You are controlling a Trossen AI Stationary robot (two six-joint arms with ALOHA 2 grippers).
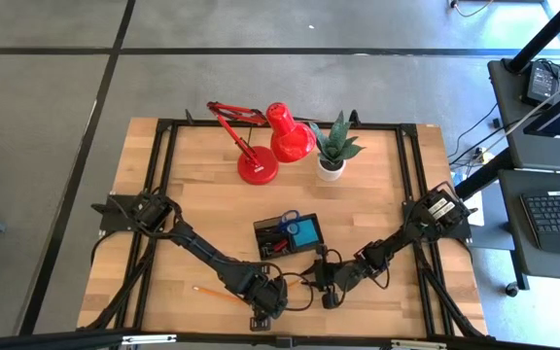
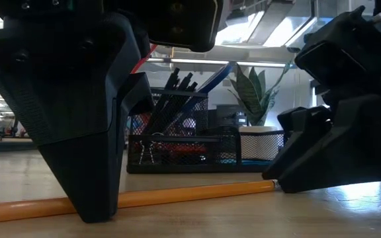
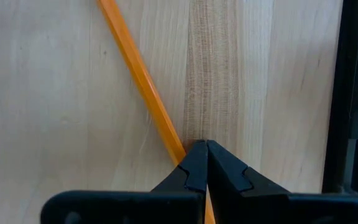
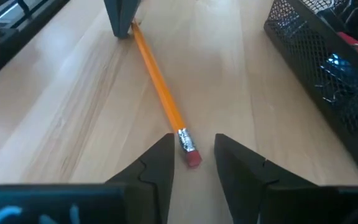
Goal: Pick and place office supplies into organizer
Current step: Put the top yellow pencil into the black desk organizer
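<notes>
An orange pencil lies flat on the wooden table near its front edge, its pink eraser end toward the right arm. My left gripper is shut and stands steeply tip-down on the pencil's shaft. My right gripper is open and low over the table, one finger on each side of the eraser end, with a gap on both sides. The organizer, a black mesh tray, stands just behind and holds pens, blue scissors and a blue pad. My left gripper sets its shut fingertips on the pencil's shaft, partway along its length. The fingers come from above, pointing steeply down. The pencil lies flat on the table and runs on under the tips.
A red desk lamp and a potted plant stand at the table's far side. Black frame rails run along the table's edges. The organizer's mesh wall is close beside my right gripper.
</notes>
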